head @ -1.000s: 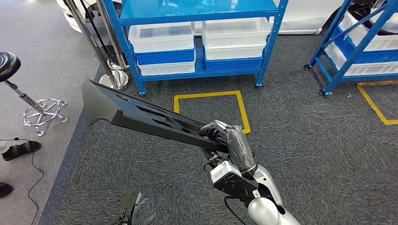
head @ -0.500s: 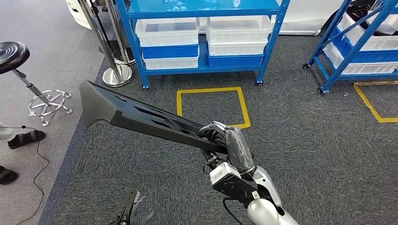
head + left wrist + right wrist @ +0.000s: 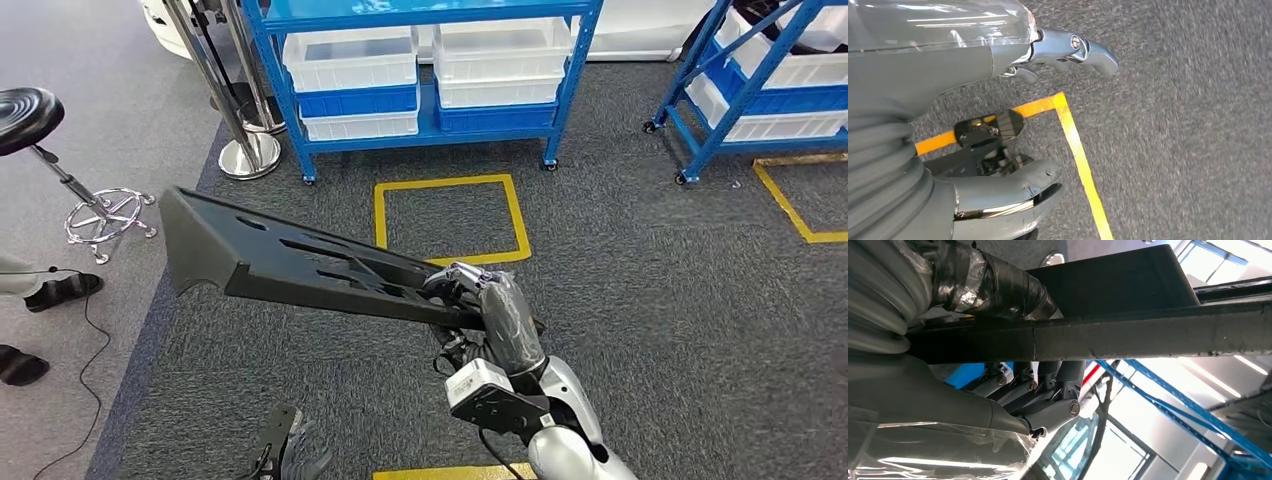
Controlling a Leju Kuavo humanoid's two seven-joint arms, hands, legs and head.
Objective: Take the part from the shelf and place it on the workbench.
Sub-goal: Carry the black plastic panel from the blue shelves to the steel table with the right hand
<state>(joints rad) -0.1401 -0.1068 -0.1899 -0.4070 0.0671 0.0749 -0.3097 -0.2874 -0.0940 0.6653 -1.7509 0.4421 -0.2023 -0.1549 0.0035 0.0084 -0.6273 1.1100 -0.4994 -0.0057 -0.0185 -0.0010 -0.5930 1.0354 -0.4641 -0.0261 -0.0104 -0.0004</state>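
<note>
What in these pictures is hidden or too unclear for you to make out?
- Workbench: I cannot locate one.
- Black part: its gripped end is covered by the right hand in the head view.
- Left hand: cut off by the head view's bottom edge.
- Shelf: its upper levels are cut off by the top edge.

The floor [image 3: 650, 300] is viewed obliquely from above by the head camera; each wrist camera sits close behind its hand. Yellow floor tape [image 3: 1078, 150] is shared.
</note>
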